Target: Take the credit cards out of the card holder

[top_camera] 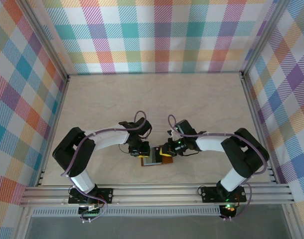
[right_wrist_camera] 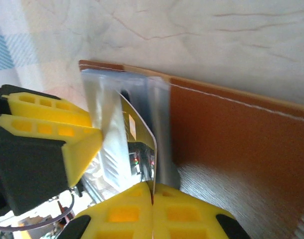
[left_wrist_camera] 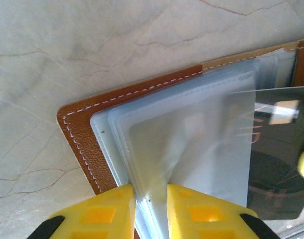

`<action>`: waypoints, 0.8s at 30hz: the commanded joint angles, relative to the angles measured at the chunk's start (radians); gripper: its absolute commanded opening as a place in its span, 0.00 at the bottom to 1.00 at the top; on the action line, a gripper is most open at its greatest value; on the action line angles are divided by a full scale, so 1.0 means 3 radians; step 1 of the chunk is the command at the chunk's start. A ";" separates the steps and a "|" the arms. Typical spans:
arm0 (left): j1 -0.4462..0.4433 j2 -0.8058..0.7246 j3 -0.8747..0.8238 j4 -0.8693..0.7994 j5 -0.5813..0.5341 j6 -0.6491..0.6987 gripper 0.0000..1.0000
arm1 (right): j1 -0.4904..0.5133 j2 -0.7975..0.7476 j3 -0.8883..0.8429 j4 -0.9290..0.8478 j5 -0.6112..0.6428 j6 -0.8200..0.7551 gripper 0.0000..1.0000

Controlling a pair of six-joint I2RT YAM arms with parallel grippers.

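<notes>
The card holder (top_camera: pixel 153 161) lies open on the table between both arms, brown leather (left_wrist_camera: pixel 82 129) with clear plastic sleeves (left_wrist_camera: pixel 182 139) inside. My left gripper (left_wrist_camera: pixel 151 199) is part open over the near edge of those sleeves, and its yellow fingers (right_wrist_camera: pixel 47 124) also appear in the right wrist view. A dark, shiny credit card (left_wrist_camera: pixel 276 149) sticks out of a sleeve on the right side. My right gripper (right_wrist_camera: pixel 153 191) is shut on the edge of that credit card (right_wrist_camera: pixel 142 154), which stands edge-on above the brown cover (right_wrist_camera: pixel 231 129). In the top view the left gripper (top_camera: pixel 143 152) and right gripper (top_camera: pixel 165 151) meet over the holder.
The pale marbled tabletop (top_camera: pixel 157 99) stretches away behind the holder. Plaid walls (top_camera: pixel 157 35) close in the back and both sides. An aluminium rail (top_camera: pixel 152 194) carrying the arm bases runs along the near edge.
</notes>
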 commanded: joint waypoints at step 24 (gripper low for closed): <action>0.0493 -0.0724 -0.0137 0.0204 -0.0048 -0.0027 0.37 | -0.0052 -0.0169 0.2160 -0.2593 0.0710 -0.3508 0.00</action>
